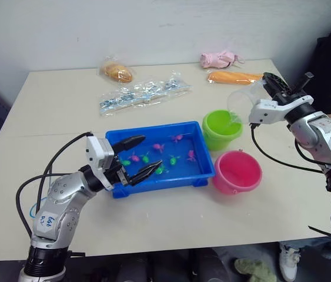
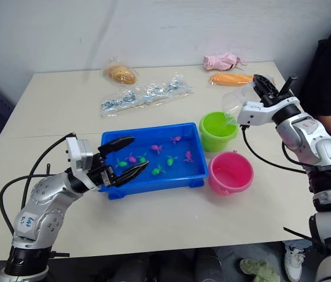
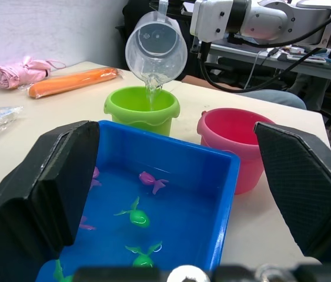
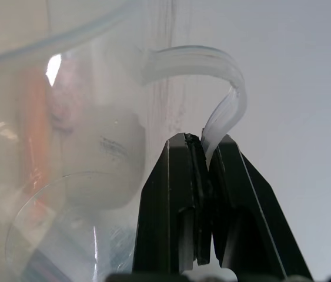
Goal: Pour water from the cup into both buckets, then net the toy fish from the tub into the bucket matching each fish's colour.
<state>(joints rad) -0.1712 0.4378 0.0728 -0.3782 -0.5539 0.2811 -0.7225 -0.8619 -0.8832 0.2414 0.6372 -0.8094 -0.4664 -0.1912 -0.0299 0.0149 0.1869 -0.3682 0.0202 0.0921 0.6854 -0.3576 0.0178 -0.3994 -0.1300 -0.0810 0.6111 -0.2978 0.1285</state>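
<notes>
A: So, which step is this?

B: Judging by the stream, the pour into the green pail. Start with the biggest thing: the tub lies just ahead of the left gripper, long side running across the table, with little green and pink toy fish scattered on its floor between and beyond that gripper's tips.

A: And that gripper itself?

B: Fingers spread wide, nothing in them, hovering at the tub's near left end.

A: Now the pails.

B: The green bucket stands below and just to the robot's left of the right gripper; the pink bucket sits nearer the robot, beneath that arm. Both upright, mouths up.

A: The cup?

B: The cup hangs from the right gripper, whose fingers are pinched tight on its thin handle. It's tipped well over, axis nearly level, mouth and lip aimed down toward the green bucket, and a thin stream falls inside the rim.

A: What next?

B: Probably righting the cup, carrying it off to the right, clear of the buckets, and letting it go. I see no net yet.
</notes>
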